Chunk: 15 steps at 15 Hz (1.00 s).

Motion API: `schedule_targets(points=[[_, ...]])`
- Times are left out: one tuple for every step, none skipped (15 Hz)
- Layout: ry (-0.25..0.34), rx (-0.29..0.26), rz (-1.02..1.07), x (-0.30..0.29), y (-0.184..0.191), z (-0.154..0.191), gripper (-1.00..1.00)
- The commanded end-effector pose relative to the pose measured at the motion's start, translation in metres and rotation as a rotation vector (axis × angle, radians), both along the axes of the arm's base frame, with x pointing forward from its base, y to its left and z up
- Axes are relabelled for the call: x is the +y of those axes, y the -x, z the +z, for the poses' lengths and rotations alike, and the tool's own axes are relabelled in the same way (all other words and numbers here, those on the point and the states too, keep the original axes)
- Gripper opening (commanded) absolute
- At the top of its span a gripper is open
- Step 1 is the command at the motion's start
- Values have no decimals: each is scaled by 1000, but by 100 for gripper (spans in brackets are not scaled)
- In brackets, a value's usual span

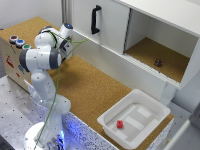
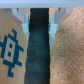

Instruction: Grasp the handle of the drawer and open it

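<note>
The sliding door's handle (image 1: 95, 19) is a slim black upright bar on the tall white cabinet front at the back of the exterior view. My arm's wrist (image 1: 66, 30) is to the exterior view's left of that handle, apart from it, over the cork top. In the wrist view my gripper (image 2: 38, 22) is partly closed, most likely on something. Its light fingers (image 2: 23, 21) stand on either side of a dark strip (image 2: 37, 57). The drawer and its handle show in the wrist view.
To the sliding door's right is an open compartment (image 1: 155, 52) with a small dark object (image 1: 158, 62). A white tub (image 1: 150, 122) holds a red block (image 1: 120, 124). A box with coloured buttons (image 1: 17, 42) stands at the left. The wrist view shows a blue-patterned box (image 2: 10, 47) and cork (image 2: 67, 55).
</note>
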<state>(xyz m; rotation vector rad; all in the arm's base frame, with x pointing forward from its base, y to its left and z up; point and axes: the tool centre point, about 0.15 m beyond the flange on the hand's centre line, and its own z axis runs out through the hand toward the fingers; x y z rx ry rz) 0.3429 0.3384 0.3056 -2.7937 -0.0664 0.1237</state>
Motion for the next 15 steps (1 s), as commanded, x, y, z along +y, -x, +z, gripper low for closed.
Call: schedule_targets(points=[[-109,-2,-16,-50,13,-57,-100],[-109,-2,-20,-55,14,-58,-100],[-111,-3,-24,-59,15,-60,-100],[-109,-3,-28,-63,16,-61,-100],[-109,-1,-29,-68,17,-63,-100],[-109,0,-32,-72,18,-65,-100],[-107,5,-30,-77,20,-67,-100],[-104,15,-23,-82,23,-70,-100],[-100,18,-22,-88,25,-72,-100],[-97,19,-21,-93,27,-73,-100],[-88,24,-13,-100,30,-75,-100],[-79,28,-13,-107,32,-76,-100],[-73,32,-11,-114,34,-77,-100],[-70,34,-12,-119,35,-78,-100],[-68,32,-11,-124,37,-79,-100]])
